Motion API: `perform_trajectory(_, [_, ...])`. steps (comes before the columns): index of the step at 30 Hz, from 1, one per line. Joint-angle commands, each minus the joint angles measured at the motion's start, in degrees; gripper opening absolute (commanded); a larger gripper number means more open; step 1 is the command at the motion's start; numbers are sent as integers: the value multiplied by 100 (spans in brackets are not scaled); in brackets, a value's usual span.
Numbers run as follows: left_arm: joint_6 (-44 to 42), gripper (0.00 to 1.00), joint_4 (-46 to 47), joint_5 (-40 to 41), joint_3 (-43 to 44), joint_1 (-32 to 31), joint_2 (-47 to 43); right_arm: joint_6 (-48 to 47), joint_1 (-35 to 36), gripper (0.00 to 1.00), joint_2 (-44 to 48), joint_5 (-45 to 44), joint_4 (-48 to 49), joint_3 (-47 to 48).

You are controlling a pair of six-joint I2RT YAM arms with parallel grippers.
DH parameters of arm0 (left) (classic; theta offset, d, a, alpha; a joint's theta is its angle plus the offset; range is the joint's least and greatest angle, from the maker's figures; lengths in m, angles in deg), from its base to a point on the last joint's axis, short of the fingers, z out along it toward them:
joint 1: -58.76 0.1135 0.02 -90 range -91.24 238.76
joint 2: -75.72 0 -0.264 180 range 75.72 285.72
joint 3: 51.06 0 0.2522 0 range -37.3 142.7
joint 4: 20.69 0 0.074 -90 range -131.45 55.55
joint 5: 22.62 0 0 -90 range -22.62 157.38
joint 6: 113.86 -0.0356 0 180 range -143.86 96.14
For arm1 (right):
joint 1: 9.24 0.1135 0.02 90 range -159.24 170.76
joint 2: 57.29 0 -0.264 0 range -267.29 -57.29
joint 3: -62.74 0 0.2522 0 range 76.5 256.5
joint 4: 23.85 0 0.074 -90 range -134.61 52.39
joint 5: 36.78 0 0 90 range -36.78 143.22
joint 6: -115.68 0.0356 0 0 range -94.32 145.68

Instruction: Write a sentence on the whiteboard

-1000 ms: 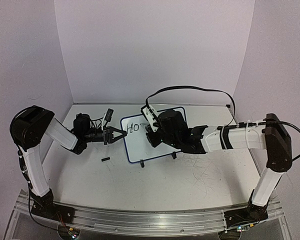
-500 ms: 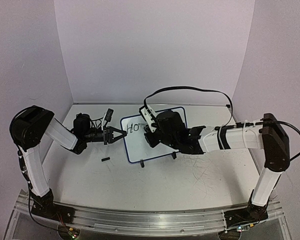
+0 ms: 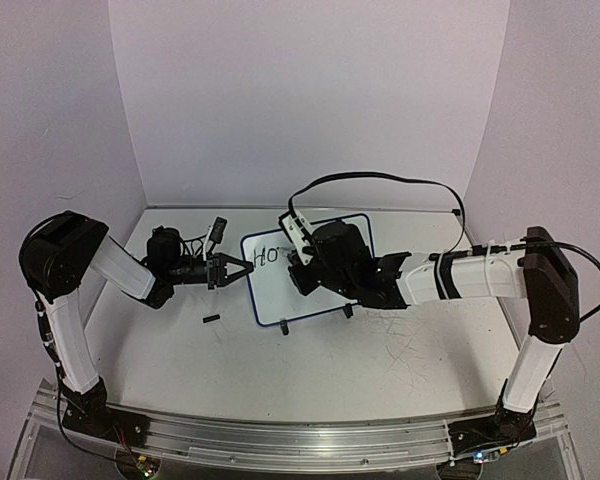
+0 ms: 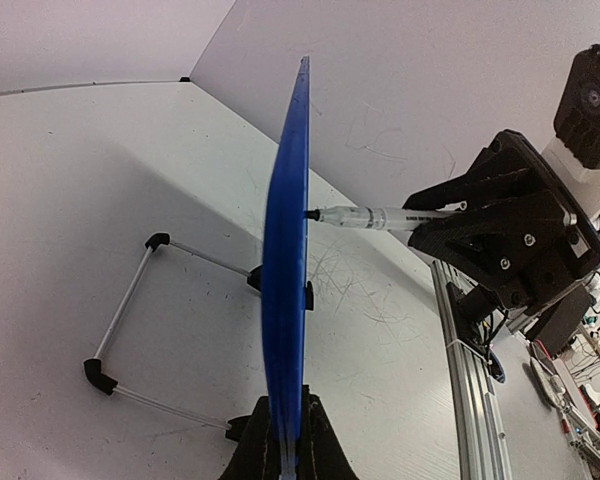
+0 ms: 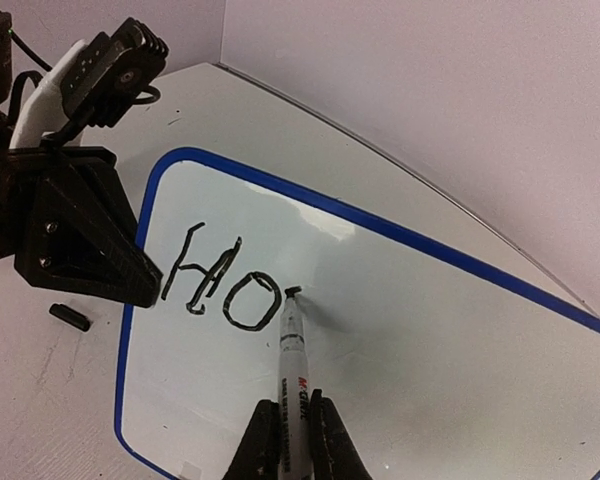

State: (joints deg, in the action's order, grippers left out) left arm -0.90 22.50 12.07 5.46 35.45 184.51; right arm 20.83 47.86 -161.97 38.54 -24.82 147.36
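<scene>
The whiteboard (image 3: 270,298) stands tilted on its wire stand at mid-table, with "HO" (image 3: 268,256) written in black at its upper left. My left gripper (image 3: 242,270) is shut on the board's left edge; in the left wrist view the blue rim (image 4: 285,300) runs edge-on between the fingers of that gripper (image 4: 287,425). My right gripper (image 3: 300,272) is shut on a white marker (image 5: 292,350). The marker's black tip (image 5: 293,291) touches the board (image 5: 430,330) just right of the "O" (image 5: 252,303). The right gripper (image 5: 292,425) shows at the bottom of its wrist view.
A small black marker cap (image 3: 211,320) lies on the table left of the board's foot, also in the right wrist view (image 5: 70,317). The wire stand (image 4: 130,310) juts out behind the board. A black cable (image 3: 380,178) arcs over the right arm. Walls enclose the table.
My right gripper with the marker shifted slightly left across the board a second ago and has held still since. The left gripper and board have not moved.
</scene>
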Motion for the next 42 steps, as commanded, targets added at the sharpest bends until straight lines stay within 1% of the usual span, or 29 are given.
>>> perform_trajectory(1, [-336, 0, -445, 88, 37, -93, 11, 168, 23, 0, 83, -40, -14, -60])
perform_trajectory(16, [-336, 0, -457, 78, 56, -94, 0, 439, 172, 0, 138, 79, -184, -285])
perform_trajectory(31, [-336, 0, -475, 78, 53, -91, -4, 441, 212, 0, 170, 219, -254, -291])
perform_trajectory(37, [-341, 0, -477, 80, 58, -95, 13, 364, 206, 0, 587, 231, 49, -306])
perform_trajectory(42, [-345, 0, -484, 75, 55, -96, -4, 188, 167, 0, 526, 84, 248, -160])
